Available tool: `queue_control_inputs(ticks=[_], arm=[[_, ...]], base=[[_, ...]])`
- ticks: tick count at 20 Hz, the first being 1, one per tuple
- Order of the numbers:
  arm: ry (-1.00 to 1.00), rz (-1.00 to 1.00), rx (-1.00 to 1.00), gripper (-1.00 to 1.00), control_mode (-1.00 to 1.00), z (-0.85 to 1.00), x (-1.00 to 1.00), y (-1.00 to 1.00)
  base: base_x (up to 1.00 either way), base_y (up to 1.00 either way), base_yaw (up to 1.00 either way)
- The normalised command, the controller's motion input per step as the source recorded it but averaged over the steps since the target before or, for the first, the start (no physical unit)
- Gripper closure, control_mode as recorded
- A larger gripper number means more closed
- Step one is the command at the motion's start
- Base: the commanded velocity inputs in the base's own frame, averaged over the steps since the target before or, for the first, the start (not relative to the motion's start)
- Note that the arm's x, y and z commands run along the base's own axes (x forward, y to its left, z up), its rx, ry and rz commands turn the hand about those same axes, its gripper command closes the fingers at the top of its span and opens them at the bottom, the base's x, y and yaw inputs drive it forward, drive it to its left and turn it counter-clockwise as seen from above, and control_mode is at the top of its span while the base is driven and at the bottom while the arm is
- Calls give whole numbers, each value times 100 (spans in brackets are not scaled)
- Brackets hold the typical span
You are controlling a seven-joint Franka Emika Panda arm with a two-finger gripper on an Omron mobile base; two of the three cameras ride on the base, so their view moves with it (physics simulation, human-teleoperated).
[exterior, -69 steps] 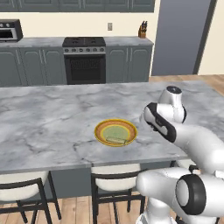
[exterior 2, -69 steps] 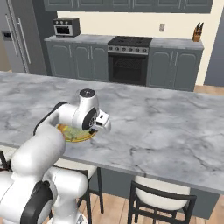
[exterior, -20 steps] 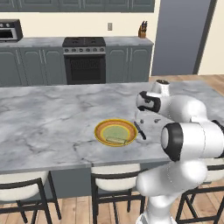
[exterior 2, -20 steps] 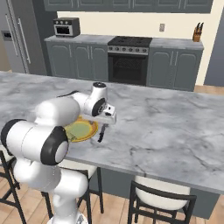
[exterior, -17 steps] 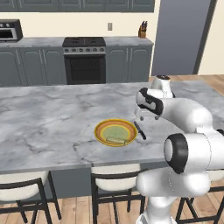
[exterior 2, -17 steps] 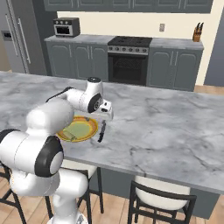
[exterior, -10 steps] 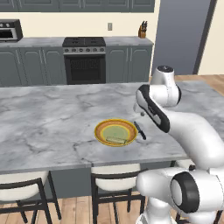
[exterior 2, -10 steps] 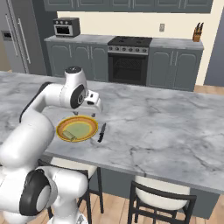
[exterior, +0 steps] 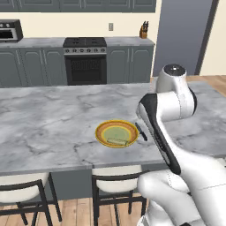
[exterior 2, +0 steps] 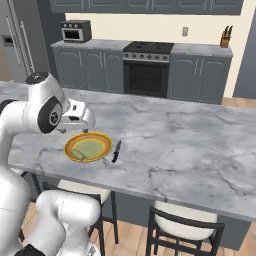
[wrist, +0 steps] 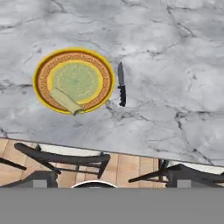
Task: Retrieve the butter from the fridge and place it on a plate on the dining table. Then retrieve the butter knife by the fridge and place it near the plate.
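- Gripper: over the last few seconds the arm has lifted away from the work area. A second ago the gripper hung low, just beside the plate; now it sits raised, with the hand [exterior 2: 75, 116] held above the near edge of the desk. Its jaws are not clear in either base view, and going by the recorded opening I take them as spread fully apart. Nothing is held.
- Butter knife [wrist: 121, 84]: released. It lies flat on the desk [wrist: 175, 52], below and ahead of the gripper, just beside the plate's rim and not touching it. It is also seen in the left base view [exterior: 141, 131] and the right base view [exterior 2: 116, 151].
- Plate [wrist: 42, 72]: sits on the marble desk below the gripper, to the side of the knife. No shift noted between the earlier pictures and this one.
- Butter [wrist: 66, 101]: rests on the plate, toward the rim on the chair side, partly over the brown ring. It shows likewise in the left base view [exterior: 116, 141].
- Assessment: both items appear delivered, butter on plate and knife near plate. I judge the task complete bar the arm's withdrawal.
- Risk: low. The gripper is well clear of both items, so a retreat should not disturb them.
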Motion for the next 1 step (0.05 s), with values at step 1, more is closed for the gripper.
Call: queue_control_inputs(ticks=[1], arm=[[-15,9,-13,-100,-100,5,-100,36]], base=[[0,0,0]])
